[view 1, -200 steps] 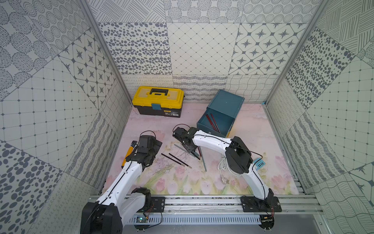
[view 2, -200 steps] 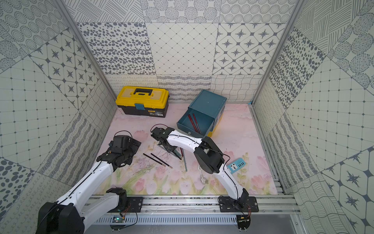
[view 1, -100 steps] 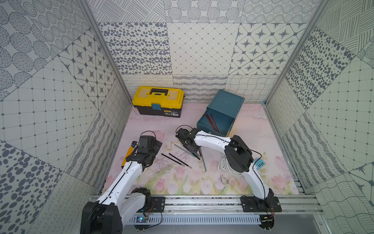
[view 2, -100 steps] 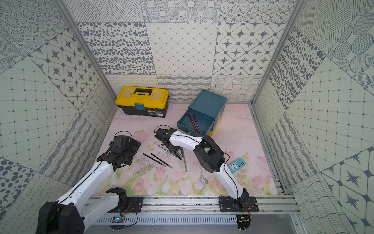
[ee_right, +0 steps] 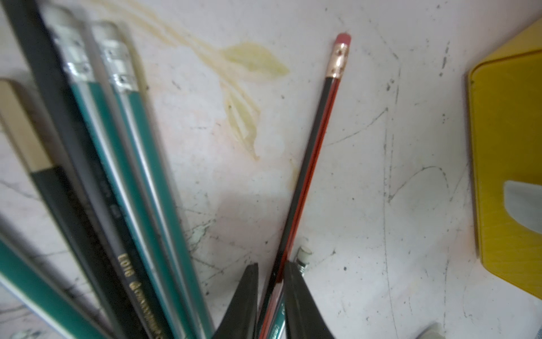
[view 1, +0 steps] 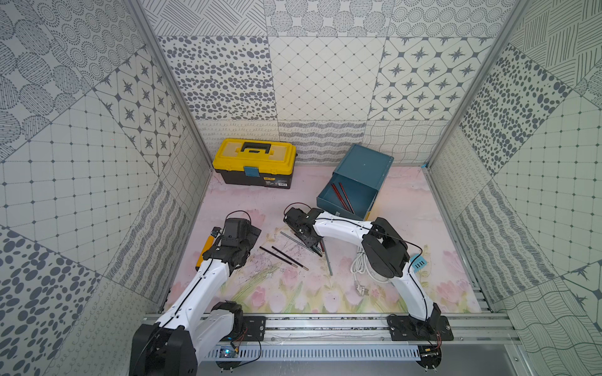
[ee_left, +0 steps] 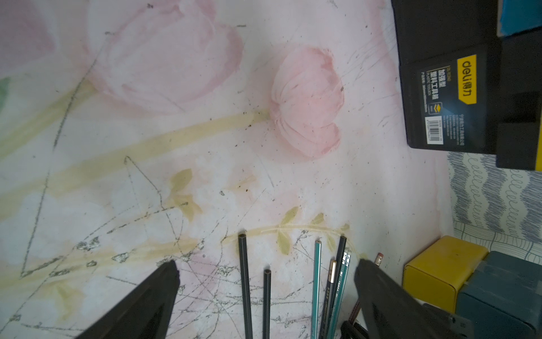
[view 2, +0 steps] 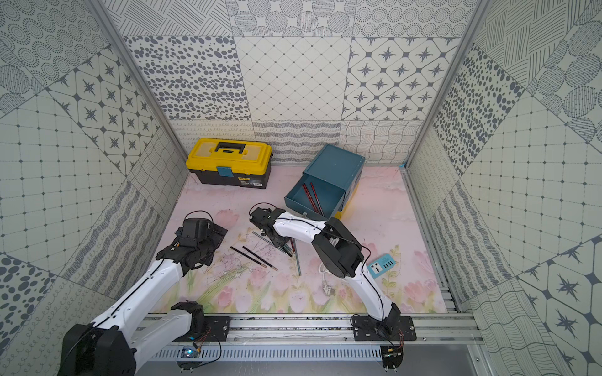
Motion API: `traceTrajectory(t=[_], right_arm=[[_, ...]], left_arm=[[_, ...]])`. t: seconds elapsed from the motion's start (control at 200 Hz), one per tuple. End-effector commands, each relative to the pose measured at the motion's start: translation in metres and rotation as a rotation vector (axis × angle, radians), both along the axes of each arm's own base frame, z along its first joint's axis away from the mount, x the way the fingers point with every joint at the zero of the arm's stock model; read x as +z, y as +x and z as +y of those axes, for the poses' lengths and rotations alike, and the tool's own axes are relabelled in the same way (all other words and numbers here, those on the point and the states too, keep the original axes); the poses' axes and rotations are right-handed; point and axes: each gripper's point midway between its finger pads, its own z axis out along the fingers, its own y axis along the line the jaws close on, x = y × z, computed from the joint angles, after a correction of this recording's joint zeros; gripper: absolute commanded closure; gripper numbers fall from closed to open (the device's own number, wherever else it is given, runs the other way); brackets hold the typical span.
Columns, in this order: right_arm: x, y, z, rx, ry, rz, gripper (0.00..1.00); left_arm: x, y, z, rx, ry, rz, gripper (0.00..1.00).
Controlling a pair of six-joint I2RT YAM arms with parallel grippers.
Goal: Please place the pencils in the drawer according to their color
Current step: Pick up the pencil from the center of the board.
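Right end effector [ee_right: 271, 265] clamps the slim red-and-black striped pencil [ee_right: 307, 164], eraser end pointing ahead; the open teal drawer [view 1: 368, 166] lies near, on this arm's side. Left end effector [ee_left: 267, 264] gapes.

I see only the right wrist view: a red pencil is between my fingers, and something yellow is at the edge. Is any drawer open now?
Observer: Yes. In both top views the top drawer is pulled out.
Operator: Is something already inside it?
Observer: Two red pencils lie in it.
Operator: Then my red pencil goes there. What about the left gripper?
Observer: Its fingers are wide open and hold nothing.
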Motion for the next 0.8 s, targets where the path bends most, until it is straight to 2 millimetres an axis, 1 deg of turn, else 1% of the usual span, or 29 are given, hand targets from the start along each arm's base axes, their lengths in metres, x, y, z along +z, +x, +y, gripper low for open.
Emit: traceTrajectory(t=[0.0,0.24,0.445,0.63,0.796], right_arm=[[-0.013,-0.013,0.002,-0.021,0.058,0.078,0.79],[-0.016,-0.021,0.006,-0.029,0.112,0.123,0.81],[-0.01,-0.029,0.013,-0.005,0.17,0.147,0.81],[-0.008,-0.028,0.014,0.007,0.174,0.147,0.8],[-0.017,-0.026,0.009,0.0,0.153,0.155,0.78]], left_arm=[[0.001,0.001,0.0,0.0,-0.001,-0.006,0.01],[0.002,0.0,0.001,0.003,0.001,-0.007,0.01],[0.001,0.0,0.001,0.003,0.003,-0.007,0.01],[0.002,0.0,0.001,0.002,0.0,-0.01,0.01],[0.002,0.001,0.001,0.003,0.0,-0.008,0.01]])
